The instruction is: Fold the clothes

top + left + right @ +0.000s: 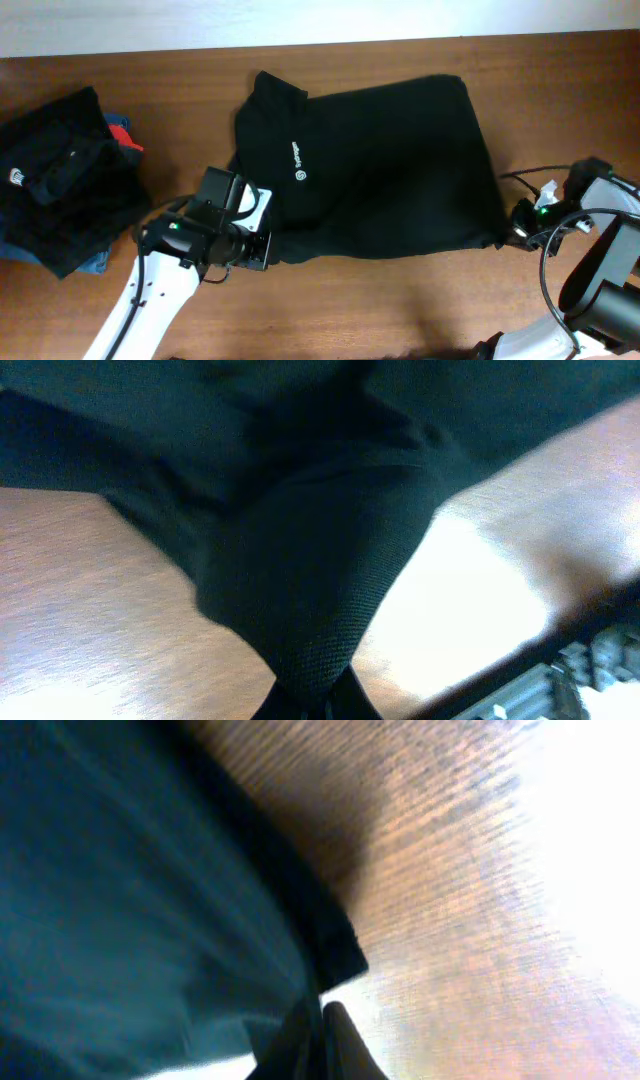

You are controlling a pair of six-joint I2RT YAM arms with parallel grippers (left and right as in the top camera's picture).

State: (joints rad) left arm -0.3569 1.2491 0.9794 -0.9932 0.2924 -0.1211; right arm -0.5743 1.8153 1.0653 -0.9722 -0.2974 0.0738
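Note:
A black short-sleeved shirt (380,160) with a small white logo (298,165) lies across the middle of the wooden table, collar at the upper left. My left gripper (262,245) is at its lower left edge, shut on a pinch of the black fabric (320,610), which covers about half of the left wrist view. My right gripper (512,232) is at the shirt's lower right corner, shut on its hem (300,990). A pile of folded dark clothes (60,180) sits at the far left.
The pile at the left has a red piece (122,135) and blue fabric (95,262) showing under it. A black cable (525,175) runs by the right arm. Bare wooden table (400,300) lies in front of the shirt.

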